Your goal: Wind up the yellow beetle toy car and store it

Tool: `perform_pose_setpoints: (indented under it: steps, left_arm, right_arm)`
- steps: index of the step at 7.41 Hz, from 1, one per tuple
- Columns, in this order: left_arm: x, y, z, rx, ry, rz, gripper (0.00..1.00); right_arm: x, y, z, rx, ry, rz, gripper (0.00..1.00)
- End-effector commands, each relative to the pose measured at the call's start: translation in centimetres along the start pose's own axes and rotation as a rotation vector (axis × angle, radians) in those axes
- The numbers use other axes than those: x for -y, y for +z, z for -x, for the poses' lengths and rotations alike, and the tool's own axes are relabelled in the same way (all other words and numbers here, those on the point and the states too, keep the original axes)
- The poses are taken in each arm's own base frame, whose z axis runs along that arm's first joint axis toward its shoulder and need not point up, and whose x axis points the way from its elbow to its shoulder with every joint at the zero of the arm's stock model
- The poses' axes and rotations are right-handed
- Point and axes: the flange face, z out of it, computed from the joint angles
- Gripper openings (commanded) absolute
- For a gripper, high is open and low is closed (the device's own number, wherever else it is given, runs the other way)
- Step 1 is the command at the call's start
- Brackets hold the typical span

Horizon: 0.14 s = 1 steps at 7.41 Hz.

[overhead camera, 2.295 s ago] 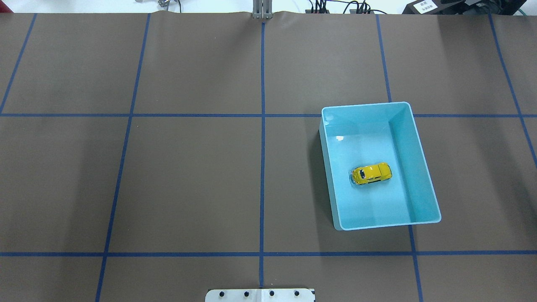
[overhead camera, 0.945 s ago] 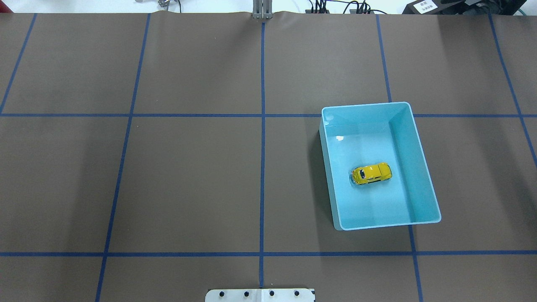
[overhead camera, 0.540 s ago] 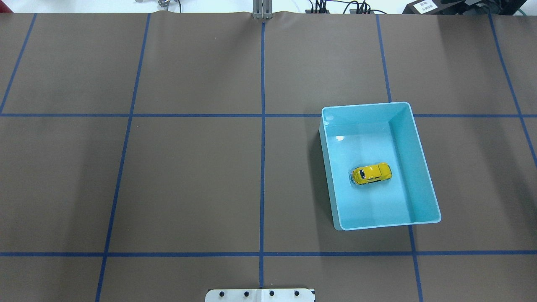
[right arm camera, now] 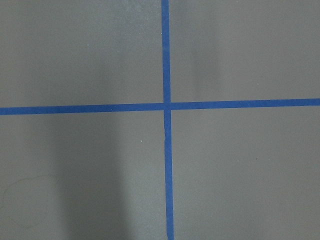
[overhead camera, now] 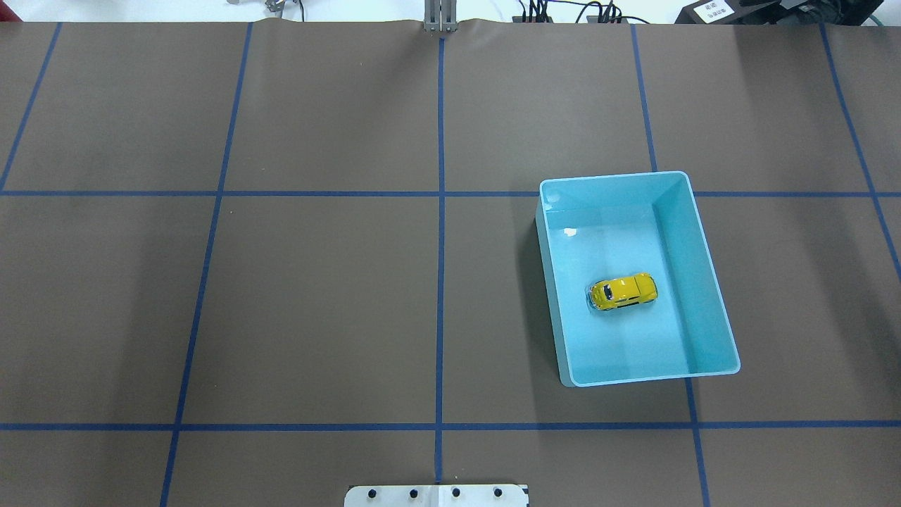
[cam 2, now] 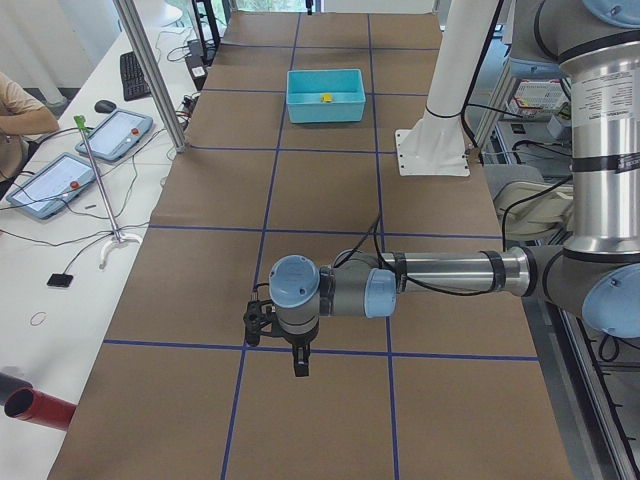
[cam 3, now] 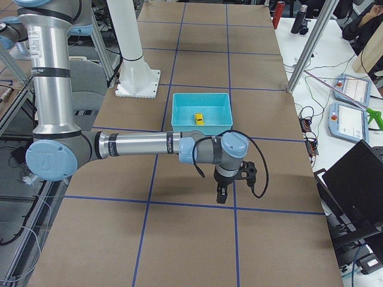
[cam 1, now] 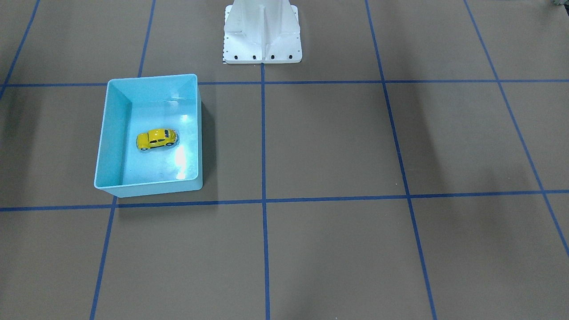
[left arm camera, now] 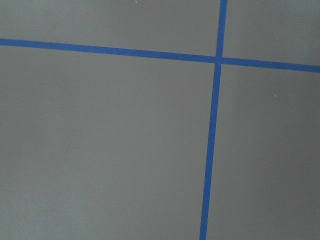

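Near end of exterior left view: left pincer [cam 2: 299,362] hangs point-down over the bare brown worktop [cam 2: 320,200], lower centre of frame, well apart from everything. Whether it's open or closed can't be told from this side view; its wrist cam shows only paper and blue tape lines.

Right pincer [cam 3: 221,194] is in the same pose in the exterior right view, centre frame, over the worktop well short of the bin's near wall. State can't be told either; its wrist cam shows a tape cross only. Neither arm appears in the overhead or front views.

Further out: light blue bin [overhead camera: 711,282] sits right of centre in the overhead view, left of centre in the front view. Yellow beetle toy car [overhead camera: 624,291] sits on its wheels on the bin floor, roughly mid-bin, clear of all four walls, long axis across the bin.

Judgement: the car looks stored, with both arms clear of it. If a pick for winding is due, the right arm is closer. Come straight down inside the walls, close across the car's narrow sides, not nose-to-tail. The body is glossy and rounded, so grip low near the wheel line or it may squirt out. Lift vertically until clear of the rim.
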Motion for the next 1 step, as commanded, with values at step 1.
perform_pose_setpoints:
  steps: [1]
  left_arm:
    - [0.0,0.0,0.0,0.0,0.0,0.0,1.0]
  right_arm:
    - [-0.08,0.0,-0.04,0.001,0.008,0.001,1.0]
